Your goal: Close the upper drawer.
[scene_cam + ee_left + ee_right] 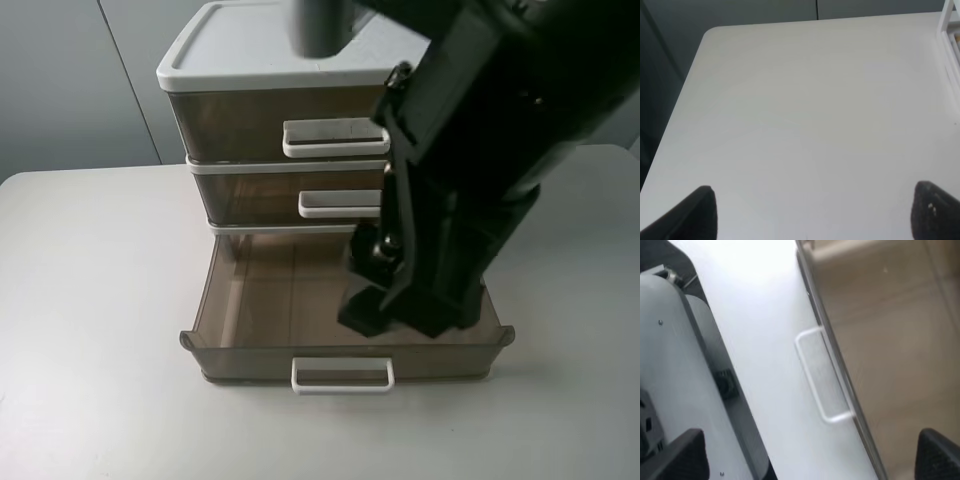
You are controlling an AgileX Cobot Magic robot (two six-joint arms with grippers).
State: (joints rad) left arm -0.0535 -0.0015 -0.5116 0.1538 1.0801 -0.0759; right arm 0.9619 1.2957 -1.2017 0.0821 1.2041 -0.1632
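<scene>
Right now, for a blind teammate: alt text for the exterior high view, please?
A brown three-drawer cabinet sits on a white table, bottom drawer pulled out, upper drawer shut. A black robot arm hangs over the open drawer.

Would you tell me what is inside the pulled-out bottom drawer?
Where its floor shows, the bottom drawer holds nothing, only bare brown plastic. The right gripper hangs over its right part and covers the floor there, so that part cannot be checked.

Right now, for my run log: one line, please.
upper drawer shut | bottom drawer pulled out | right pincer open, above it | left pincer open
</scene>
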